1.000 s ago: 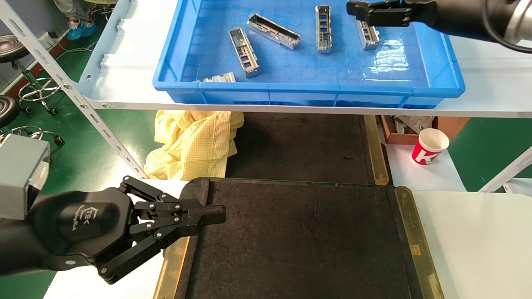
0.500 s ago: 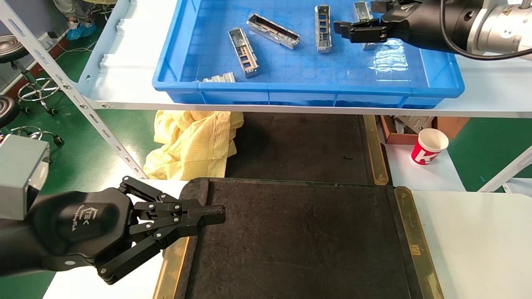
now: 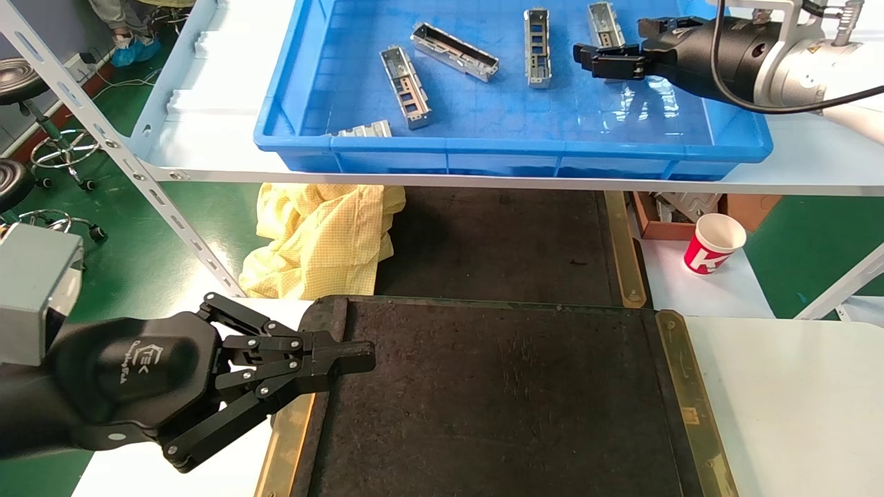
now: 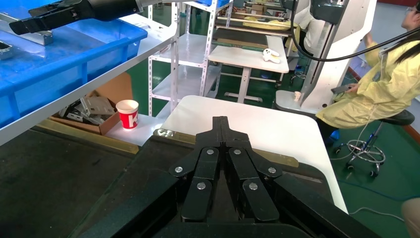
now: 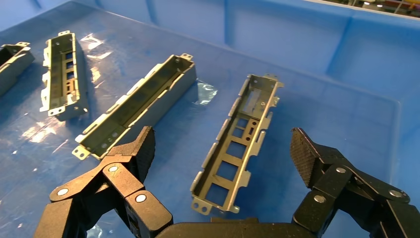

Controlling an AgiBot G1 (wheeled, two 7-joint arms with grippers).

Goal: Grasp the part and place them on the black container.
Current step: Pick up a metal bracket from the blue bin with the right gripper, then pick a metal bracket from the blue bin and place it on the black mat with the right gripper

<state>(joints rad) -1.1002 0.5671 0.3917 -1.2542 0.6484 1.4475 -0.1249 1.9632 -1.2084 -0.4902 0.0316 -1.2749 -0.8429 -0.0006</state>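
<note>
Now right gripper (image 3: 608, 59), upper right of head view, has dropped lower into blue plastic bin (image 3: 414, 148), jaws wide, straddling silver-grey metal channel part (image 5: 236, 144); grasp looks imminent. Left gripper (image 3: 345, 359) parked, pinched closed, over flat black felt container (image 3: 497, 400), lower left.

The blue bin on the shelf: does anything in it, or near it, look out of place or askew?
In the blue bin the metal parts lie at different angles, and one part leans against the front wall. Below the shelf, a crumpled yellow cloth lies in a heap beside the black tray. I see nothing spilled or broken.
</note>
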